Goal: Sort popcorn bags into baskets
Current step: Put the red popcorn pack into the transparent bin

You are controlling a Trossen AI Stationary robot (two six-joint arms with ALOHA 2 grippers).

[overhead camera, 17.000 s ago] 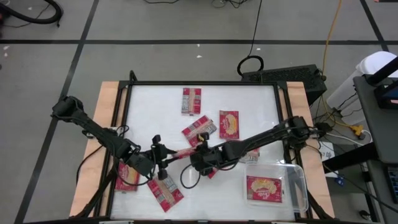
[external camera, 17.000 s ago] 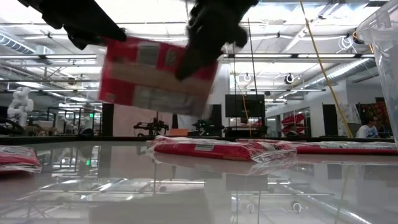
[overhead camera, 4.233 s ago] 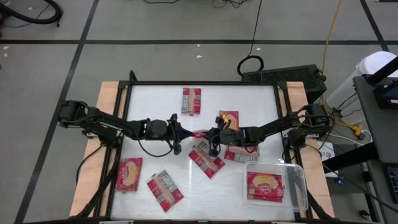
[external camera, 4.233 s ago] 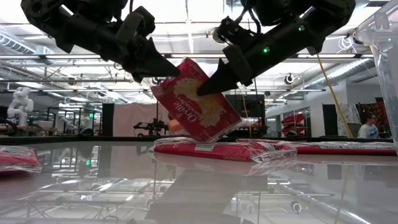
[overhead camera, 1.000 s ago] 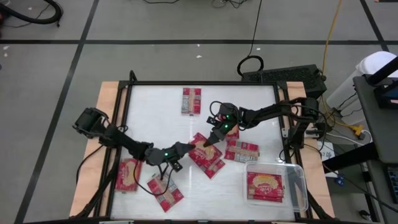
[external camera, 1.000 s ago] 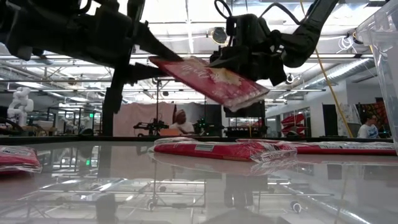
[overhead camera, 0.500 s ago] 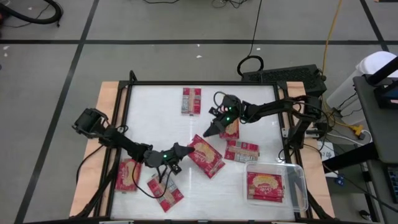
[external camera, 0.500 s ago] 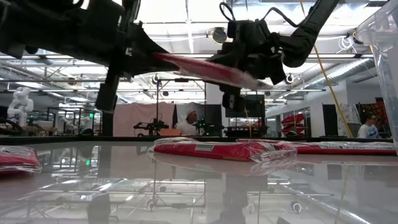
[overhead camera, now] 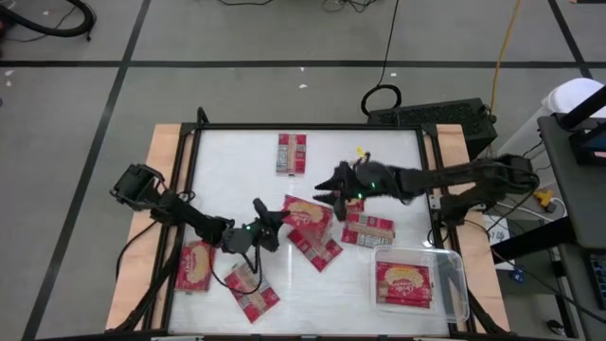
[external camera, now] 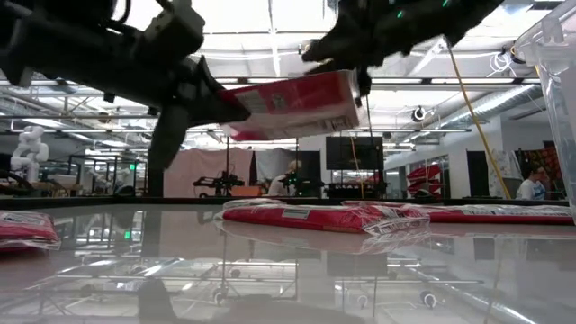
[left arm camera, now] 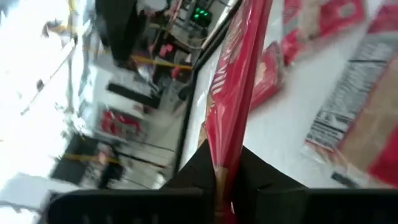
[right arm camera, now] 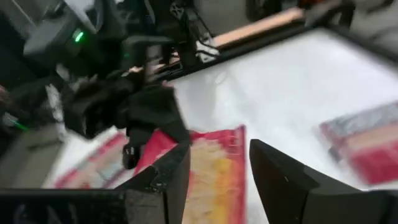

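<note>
The left claw (overhead camera: 270,220) is clamped on one end of a popcorn bag (overhead camera: 305,214), holding it flat and clear of the bench (overhead camera: 237,161) near its middle. The right claw (overhead camera: 329,188) stands with its fingers spread apart at the bag's far end, gripping nothing. The clear basket (overhead camera: 458,284) sits at the bench's near right corner with two bags (overhead camera: 402,285) inside; other bags lie loose on the surface.
</note>
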